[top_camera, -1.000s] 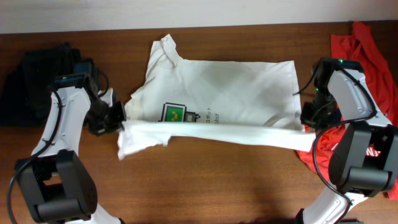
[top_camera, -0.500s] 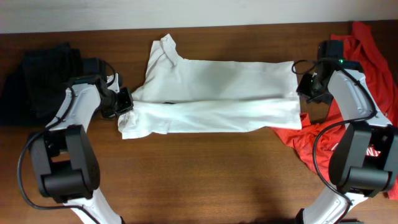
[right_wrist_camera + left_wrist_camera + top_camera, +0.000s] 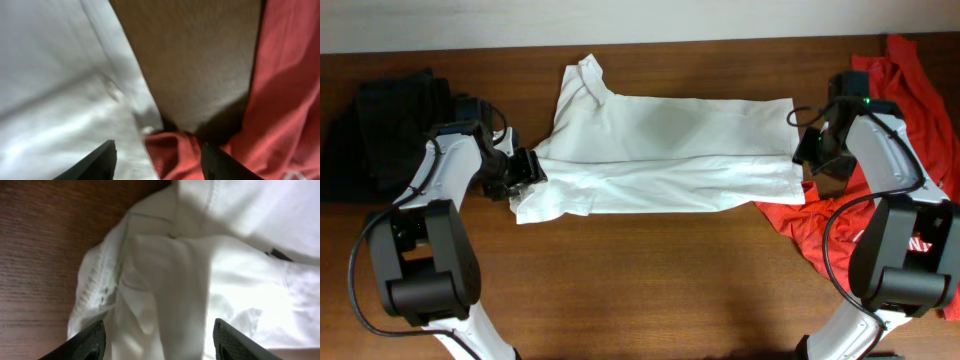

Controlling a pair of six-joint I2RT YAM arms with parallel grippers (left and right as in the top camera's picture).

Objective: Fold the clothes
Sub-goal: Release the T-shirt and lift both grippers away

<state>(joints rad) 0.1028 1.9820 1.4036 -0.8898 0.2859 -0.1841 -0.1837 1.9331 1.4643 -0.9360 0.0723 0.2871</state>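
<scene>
The white T-shirt (image 3: 670, 150) lies flat across the table, its lower half folded up over the upper half, so the print is hidden. One sleeve points to the back left and the other bunches at the left end. My left gripper (image 3: 528, 172) is at that bunched sleeve, open, its fingers apart over the white cloth (image 3: 200, 280) and gripping nothing (image 3: 160, 345). My right gripper (image 3: 809, 158) stands open at the shirt's right hem. In the right wrist view it (image 3: 157, 162) straddles the white hem corner (image 3: 50, 75) and the red T-shirt (image 3: 290, 100).
The red T-shirt (image 3: 910, 90) lies crumpled at the right edge under my right arm, and a part of it reaches beneath the white shirt's right corner (image 3: 790, 222). A dark garment pile (image 3: 380, 130) sits at the far left. Brown tabletop (image 3: 650, 290) fills the front.
Both grippers carried the shirt's near edge back over the body, hiding the print, then opened and let it go. The cloth now lies flat.
</scene>
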